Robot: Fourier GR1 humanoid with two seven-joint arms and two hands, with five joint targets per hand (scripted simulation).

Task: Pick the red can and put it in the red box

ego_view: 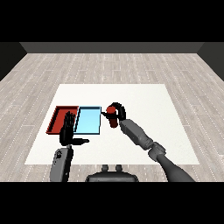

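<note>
The red can (113, 119) stands upright just right of the light blue tray (89, 121), and my right hand (118, 110) is curled round its top and far side. The red tray (60, 117) lies at the left, side by side with the blue one. My left hand (68, 130) is held up over the near right corner of the red tray, fingers straight and thumb pointing right, holding nothing. I cannot tell whether the can touches the table or is lifted a little.
The white table (144, 98) stretches wide to the right and behind the trays. My right forearm (140, 135) reaches in diagonally from the lower right; the left forearm (60, 162) rises from the lower left.
</note>
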